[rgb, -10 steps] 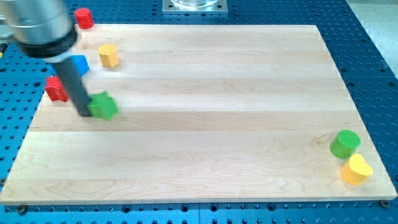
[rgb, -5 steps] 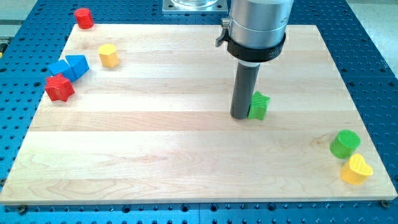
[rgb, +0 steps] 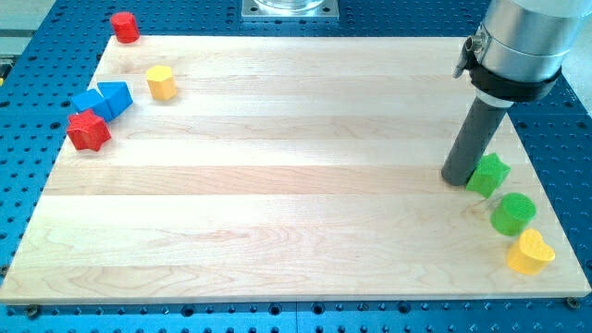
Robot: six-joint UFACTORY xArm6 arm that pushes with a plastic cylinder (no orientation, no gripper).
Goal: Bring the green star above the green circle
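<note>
The green star (rgb: 489, 174) lies near the board's right edge, just above and slightly left of the green circle (rgb: 512, 214). A small gap separates the two. My tip (rgb: 458, 179) rests on the board right against the star's left side. The dark rod rises from it to the silver arm body at the view's top right.
A yellow heart (rgb: 530, 252) sits just below the green circle. At the view's left are a red star (rgb: 89, 130), two blue blocks (rgb: 104, 99), a yellow block (rgb: 162, 82) and a red block (rgb: 124, 26). The wooden board (rgb: 277, 185) lies on a blue perforated table.
My tip has pushed the green star across the board from the left side to the right, ending just above the green circle. The other blocks have not moved.
</note>
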